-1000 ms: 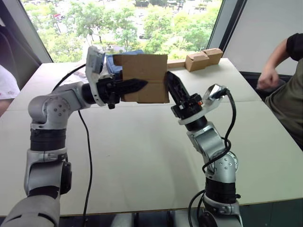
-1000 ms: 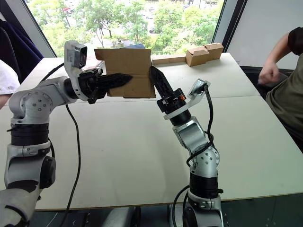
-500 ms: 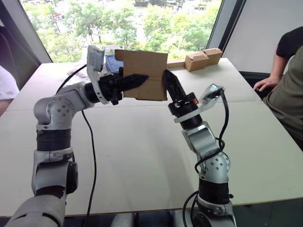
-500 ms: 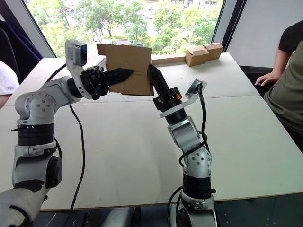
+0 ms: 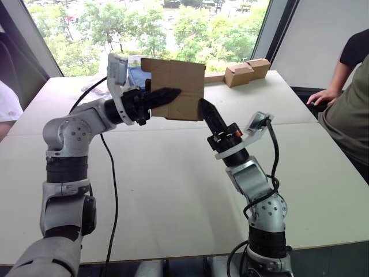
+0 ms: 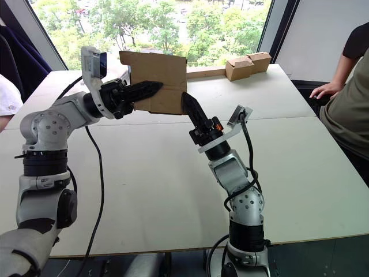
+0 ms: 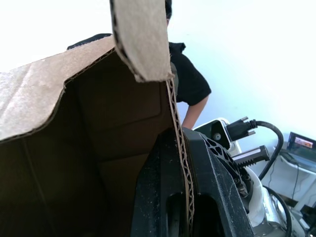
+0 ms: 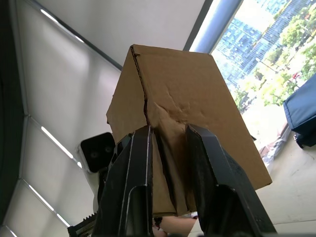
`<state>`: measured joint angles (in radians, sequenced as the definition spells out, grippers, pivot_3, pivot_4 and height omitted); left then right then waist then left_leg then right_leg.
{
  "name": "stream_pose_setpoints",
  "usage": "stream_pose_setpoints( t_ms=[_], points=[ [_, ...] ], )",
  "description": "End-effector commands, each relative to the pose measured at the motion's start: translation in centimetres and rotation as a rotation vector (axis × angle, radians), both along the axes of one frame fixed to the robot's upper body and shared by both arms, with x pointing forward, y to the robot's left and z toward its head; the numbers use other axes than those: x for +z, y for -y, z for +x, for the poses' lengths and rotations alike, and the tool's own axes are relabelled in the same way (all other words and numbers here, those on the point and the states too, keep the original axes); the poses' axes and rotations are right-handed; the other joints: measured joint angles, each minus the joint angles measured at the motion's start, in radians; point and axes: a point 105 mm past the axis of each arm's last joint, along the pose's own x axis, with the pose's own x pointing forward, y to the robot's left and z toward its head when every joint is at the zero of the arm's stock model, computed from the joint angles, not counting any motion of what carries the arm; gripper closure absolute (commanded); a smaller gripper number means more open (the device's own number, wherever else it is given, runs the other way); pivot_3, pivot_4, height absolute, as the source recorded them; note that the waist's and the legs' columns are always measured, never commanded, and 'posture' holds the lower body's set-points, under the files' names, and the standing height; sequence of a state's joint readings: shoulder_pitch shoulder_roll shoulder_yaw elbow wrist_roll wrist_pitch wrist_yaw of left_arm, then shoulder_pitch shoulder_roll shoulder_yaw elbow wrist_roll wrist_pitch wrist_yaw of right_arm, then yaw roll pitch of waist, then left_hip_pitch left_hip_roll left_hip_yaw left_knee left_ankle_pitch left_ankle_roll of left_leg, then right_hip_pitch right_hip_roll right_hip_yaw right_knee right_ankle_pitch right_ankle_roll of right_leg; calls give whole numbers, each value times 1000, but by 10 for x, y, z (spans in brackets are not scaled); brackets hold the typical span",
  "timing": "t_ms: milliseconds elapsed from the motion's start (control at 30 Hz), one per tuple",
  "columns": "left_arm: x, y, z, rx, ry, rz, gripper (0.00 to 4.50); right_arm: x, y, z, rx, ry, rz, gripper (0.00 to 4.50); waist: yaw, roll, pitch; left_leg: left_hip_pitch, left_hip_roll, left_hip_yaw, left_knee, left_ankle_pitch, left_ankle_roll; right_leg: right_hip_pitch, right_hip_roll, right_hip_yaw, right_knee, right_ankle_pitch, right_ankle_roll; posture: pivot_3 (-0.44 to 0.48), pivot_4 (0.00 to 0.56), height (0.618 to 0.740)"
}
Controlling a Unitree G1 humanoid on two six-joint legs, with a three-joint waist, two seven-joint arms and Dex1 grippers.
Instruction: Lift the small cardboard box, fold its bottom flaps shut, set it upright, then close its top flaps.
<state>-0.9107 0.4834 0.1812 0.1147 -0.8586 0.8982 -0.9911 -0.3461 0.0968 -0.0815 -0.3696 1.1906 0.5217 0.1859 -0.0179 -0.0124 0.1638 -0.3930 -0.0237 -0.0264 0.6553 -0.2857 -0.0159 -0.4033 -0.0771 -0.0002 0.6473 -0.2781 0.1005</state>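
Small cardboard box [image 5: 180, 86] held above worktop [image 5: 173, 184], left pincer [image 5: 166, 96] clamped on its wall, exposing underside where right pincer [image 5: 206, 108], slightly parted, meets bottom flaps [image 8: 168, 148].

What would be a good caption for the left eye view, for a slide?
Left gripper clamps the wall of the small cardboard box held above the table while the right gripper reaches its lower corner.

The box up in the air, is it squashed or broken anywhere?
A little. The box has a crumpled dent and a split along one edge near the right pincer.
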Motion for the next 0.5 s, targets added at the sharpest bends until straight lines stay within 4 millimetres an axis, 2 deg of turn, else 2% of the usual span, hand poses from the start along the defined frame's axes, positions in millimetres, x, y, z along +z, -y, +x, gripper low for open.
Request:
stream_pose_setpoints(
  t_ms=[33, 367, 500],
  points=[
    [16, -1, -3, 5, 68, -26, 4500, 10, -17, -19, 88, 67, -37, 3438, 0, 0, 0, 0, 0, 0, 0, 0, 0, 0, 0, 0, 0, 0, 0, 0, 150, 740],
    [15, -1, -1, 10, 64, -30, 4500, 10, -12, -23, 78, 74, -47, 3438, 1, 0, 0, 0, 0, 0, 0, 0, 0, 0, 0, 0, 0, 0, 0, 0, 150, 740],
    [14, -2, 0, 12, 59, -27, 4500, 13, -12, -28, 108, 76, -18, 4447, 1, 0, 0, 0, 0, 0, 0, 0, 0, 0, 0, 0, 0, 0, 0, 0, 150, 740]
  ],
)
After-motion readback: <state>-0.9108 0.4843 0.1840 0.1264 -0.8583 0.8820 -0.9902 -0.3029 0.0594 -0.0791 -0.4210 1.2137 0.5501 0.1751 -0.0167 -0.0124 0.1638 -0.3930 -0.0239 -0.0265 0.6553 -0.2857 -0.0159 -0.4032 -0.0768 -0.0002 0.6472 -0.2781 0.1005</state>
